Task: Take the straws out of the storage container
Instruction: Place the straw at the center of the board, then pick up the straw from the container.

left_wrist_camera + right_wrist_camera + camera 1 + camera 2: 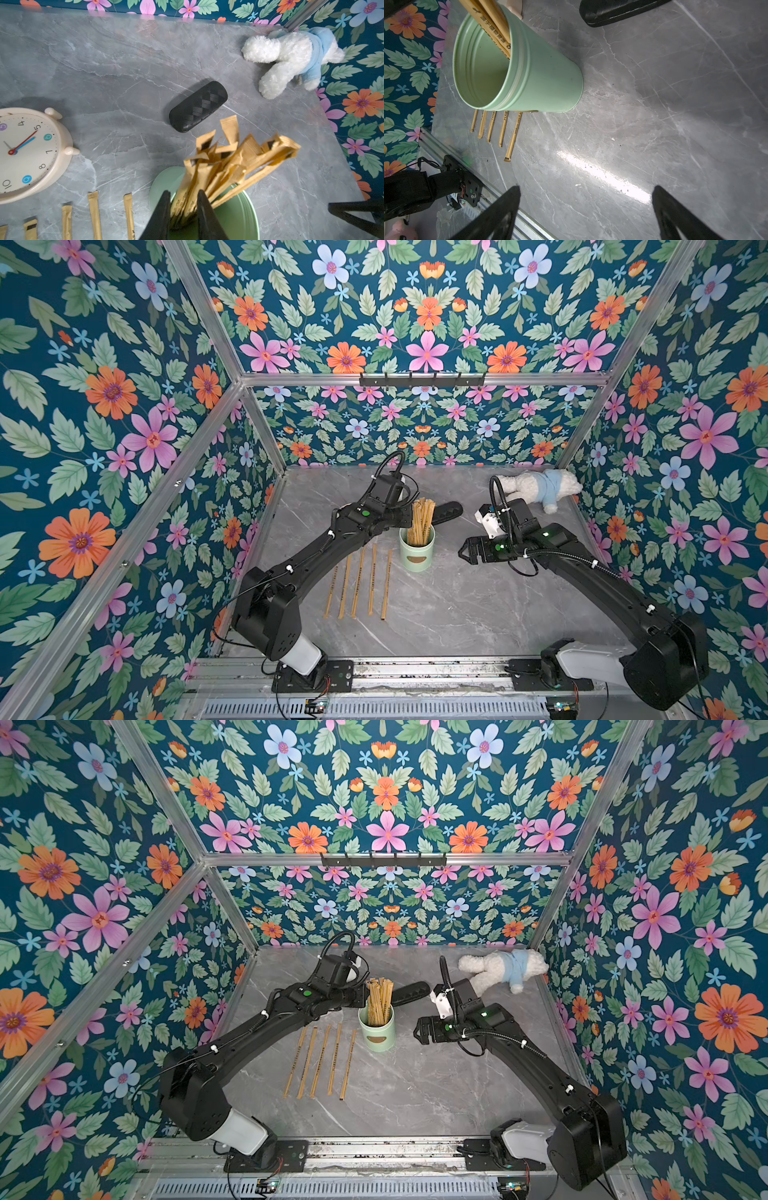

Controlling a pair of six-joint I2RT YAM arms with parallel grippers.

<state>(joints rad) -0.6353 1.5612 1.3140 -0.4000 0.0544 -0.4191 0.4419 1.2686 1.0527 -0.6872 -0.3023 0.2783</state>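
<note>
The storage container (417, 551) (377, 1033) is a mint-green canister standing upright mid-table, with a bundle of tan paper-wrapped straws (422, 516) (228, 166) fanning out of its mouth. My left gripper (183, 191) reaches in over the rim (245, 207), its two black fingers pressed on either side of a few straws. In both top views the bundle hides its tips. Several more straws (372, 580) (335, 1060) (503, 128) lie in a row on the table left of the container. My right gripper (463, 553) (586, 187) hovers open and empty to the container's (546, 79) right.
A black woven glasses case (198, 106) (446, 510) lies just behind the container. A cream round clock (27, 153) lies under the left arm. A white plush toy in blue (540, 487) lies at the back right corner. The metal rail (415, 668) runs along the front edge.
</note>
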